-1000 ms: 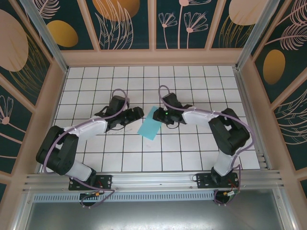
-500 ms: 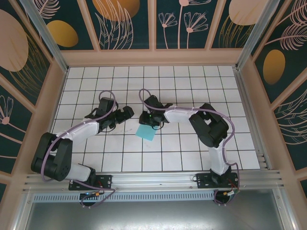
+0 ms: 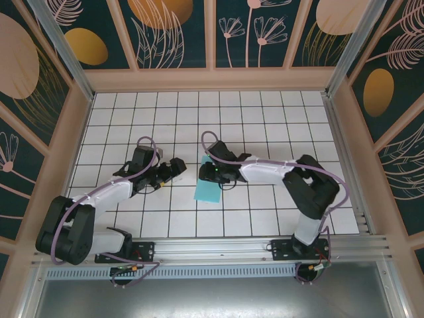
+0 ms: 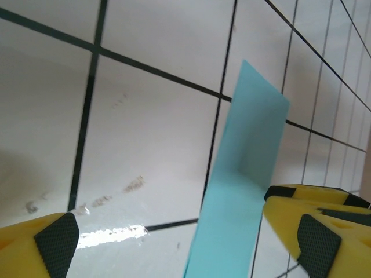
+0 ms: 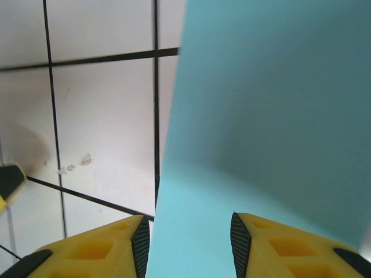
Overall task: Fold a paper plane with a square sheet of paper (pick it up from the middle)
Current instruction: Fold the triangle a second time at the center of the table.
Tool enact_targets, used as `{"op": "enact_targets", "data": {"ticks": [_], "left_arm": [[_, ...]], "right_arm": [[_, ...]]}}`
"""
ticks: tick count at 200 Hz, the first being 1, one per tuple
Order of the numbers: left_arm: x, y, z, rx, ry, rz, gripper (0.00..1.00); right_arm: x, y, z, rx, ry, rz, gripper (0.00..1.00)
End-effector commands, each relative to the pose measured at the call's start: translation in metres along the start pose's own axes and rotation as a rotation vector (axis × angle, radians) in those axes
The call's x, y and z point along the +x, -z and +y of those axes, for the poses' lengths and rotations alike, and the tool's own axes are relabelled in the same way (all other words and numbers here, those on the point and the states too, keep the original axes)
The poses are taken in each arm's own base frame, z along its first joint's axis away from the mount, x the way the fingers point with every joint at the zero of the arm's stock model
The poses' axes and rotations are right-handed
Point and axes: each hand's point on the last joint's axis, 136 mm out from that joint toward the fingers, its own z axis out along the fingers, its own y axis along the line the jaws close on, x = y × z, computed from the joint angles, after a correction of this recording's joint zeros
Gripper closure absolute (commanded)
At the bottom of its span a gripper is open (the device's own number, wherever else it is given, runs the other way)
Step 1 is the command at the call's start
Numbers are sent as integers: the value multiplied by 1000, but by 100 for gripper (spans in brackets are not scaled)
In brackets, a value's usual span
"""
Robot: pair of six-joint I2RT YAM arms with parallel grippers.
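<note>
Apparently creasing sheet (image 3: 208, 187) at table's (image 3: 265, 106) middle, with left claw (image 4: 185, 240) wide beside it, right claw (image 5: 189, 237) narrow astride it, grip unclear. Next: press fold flat.

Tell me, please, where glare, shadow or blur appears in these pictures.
Left wrist: a white glare patch on the table near the bottom edge; the left claw looks soft. Right wrist: a grey shadow crosses the sheet of paper. Top external: even light, sharp.

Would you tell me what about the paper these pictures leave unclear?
Paper, far part: overhead, largely under the right gripper.
One end: both wrist views, cut off at the bottom edge.
Whether the pads touch it: right wrist view, contact point below the frame.
</note>
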Motion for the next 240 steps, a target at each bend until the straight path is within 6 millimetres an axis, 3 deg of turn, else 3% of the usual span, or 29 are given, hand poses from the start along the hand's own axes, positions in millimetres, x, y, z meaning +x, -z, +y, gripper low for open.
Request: {"op": "enact_targets", "data": {"ticks": [1, 42, 115, 180, 240], "left_arm": [[14, 6, -11, 85, -2, 56, 2], [35, 10, -9, 101, 6, 122, 3], [60, 12, -14, 130, -27, 161, 5], [80, 0, -22, 107, -62, 206, 6], [84, -3, -32, 134, -90, 211, 6]], "right_arm": [[2, 10, -14, 8, -183, -54, 56], [11, 16, -32, 26, -296, -74, 54], [15, 11, -22, -41, -258, -43, 55], [22, -3, -54, 38, -277, -41, 56], [33, -10, -76, 103, -250, -6, 57]]}}
